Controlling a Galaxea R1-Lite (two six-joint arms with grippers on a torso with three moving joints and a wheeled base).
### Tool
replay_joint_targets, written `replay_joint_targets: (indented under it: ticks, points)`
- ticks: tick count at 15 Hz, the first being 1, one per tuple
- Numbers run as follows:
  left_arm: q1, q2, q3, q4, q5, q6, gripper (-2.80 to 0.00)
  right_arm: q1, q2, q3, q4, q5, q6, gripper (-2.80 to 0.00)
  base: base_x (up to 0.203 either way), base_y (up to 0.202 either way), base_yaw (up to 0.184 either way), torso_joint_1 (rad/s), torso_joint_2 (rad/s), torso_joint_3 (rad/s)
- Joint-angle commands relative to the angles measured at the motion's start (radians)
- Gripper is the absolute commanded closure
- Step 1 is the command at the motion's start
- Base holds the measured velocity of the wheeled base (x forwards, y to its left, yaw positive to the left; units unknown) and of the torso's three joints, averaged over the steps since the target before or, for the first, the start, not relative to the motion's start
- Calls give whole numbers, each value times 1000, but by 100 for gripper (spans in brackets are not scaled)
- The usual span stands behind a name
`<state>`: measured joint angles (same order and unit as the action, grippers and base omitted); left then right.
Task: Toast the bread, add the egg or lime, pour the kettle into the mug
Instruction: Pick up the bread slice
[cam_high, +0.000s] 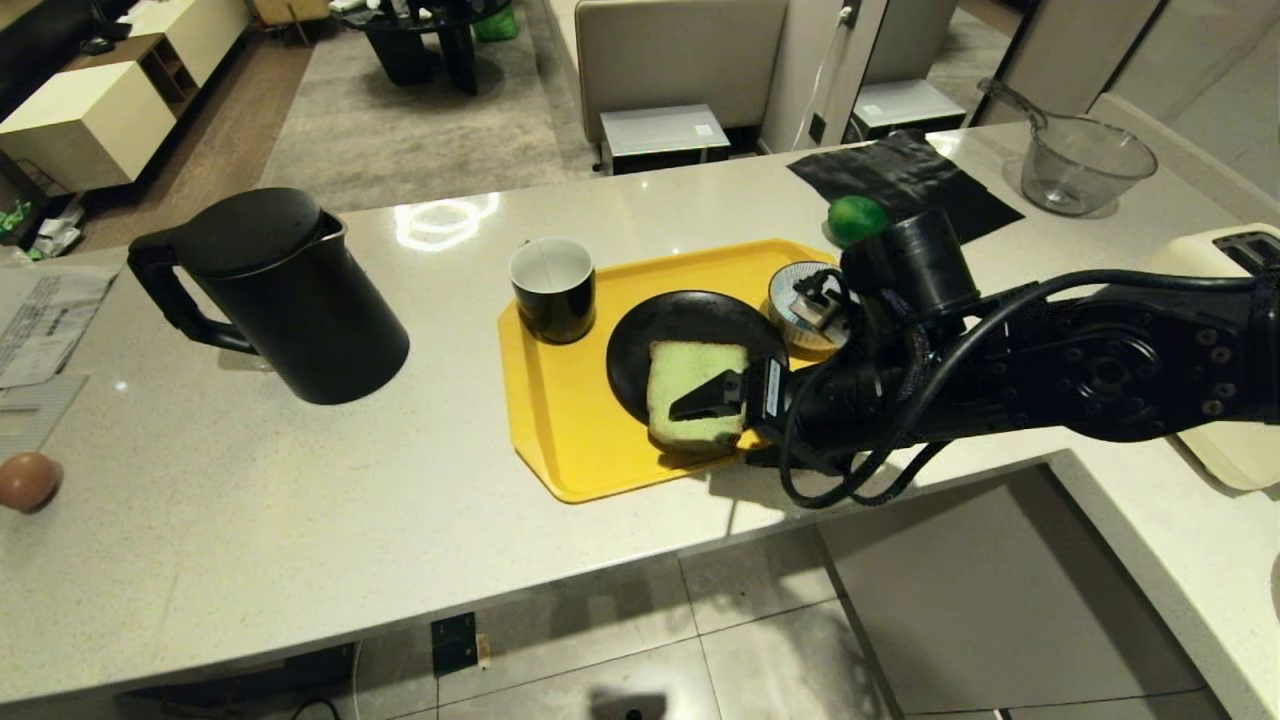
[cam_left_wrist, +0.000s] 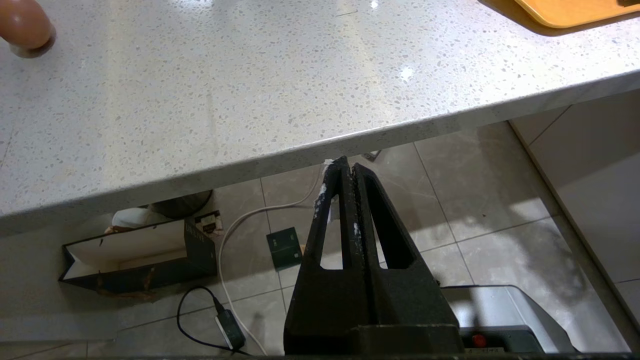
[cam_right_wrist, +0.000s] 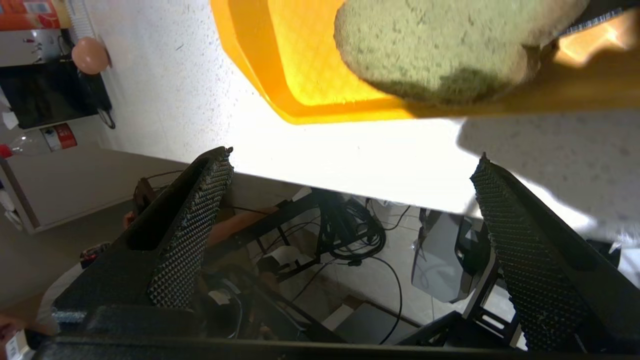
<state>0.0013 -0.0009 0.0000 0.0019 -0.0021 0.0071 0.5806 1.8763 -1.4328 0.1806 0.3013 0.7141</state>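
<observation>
Right hand (cam_high: 712, 395) hides bread (cam_high: 690, 375) middle; toaster (cam_high: 1235, 300) cropped.

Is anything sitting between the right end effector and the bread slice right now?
Nothing visible does. The right end effector is open just over the near part of the bread, which lies partly on the black plate and partly on the yellow tray. The wrist view shows only open space between the fingers and the slice.

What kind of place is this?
Probably a home kitchen counter open to a living room: a kettle, a toaster and a glass bowl stand on it, with a sofa behind.
</observation>
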Motion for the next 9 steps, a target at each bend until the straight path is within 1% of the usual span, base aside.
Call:
replay_joint_targets:
  ticks: [1, 4, 9]
  points:
    - [0, -1, 0, 0, 1, 1, 0, -5, 56, -36, 3, 0, 4, -280, 0, 0, 0, 0, 0, 0]
    - [0, -1, 0, 0, 1, 1, 0, -15, 89, -53, 3, -13, 4, -280, 0, 0, 0, 0, 0, 0]
    - [0, -1, 0, 1, 1, 0, 0, -58, 99, -63, 2, -13, 1, -280, 0, 0, 0, 0, 0, 0]
